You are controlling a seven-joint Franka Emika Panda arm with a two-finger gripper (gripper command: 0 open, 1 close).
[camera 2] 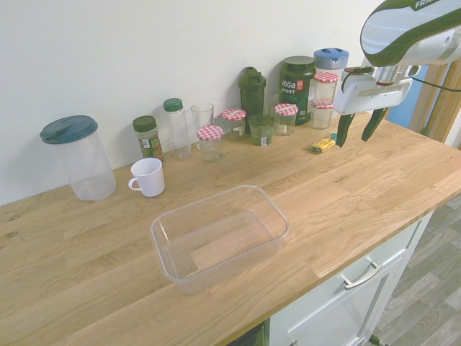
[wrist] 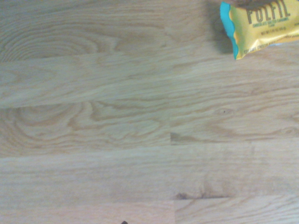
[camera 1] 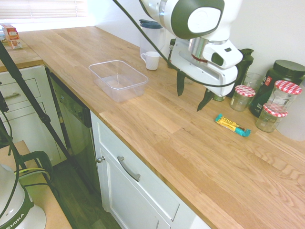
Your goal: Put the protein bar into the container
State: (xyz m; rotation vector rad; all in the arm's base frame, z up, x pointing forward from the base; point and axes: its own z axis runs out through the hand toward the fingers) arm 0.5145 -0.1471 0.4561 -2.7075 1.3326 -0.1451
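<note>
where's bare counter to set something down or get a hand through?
Free: wooden counter between clear plastic tub and yellow-wrapped protein bar, plus the front-edge strip. Also left of the tub, in front of the white mug. Crowded: back wall row of jars and bottles.

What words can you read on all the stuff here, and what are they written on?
"vega SPORT" on the dark green tub by the wall.
"FULFIL" on the yellow protein bar; the smaller lines beneath it are too blurred to read.
"FRA", cut off by the picture's edge, on the robot arm.
"MIKA", cut off, on the white robot base.
Print on the spice jar and the orange box is too small to read.
</note>
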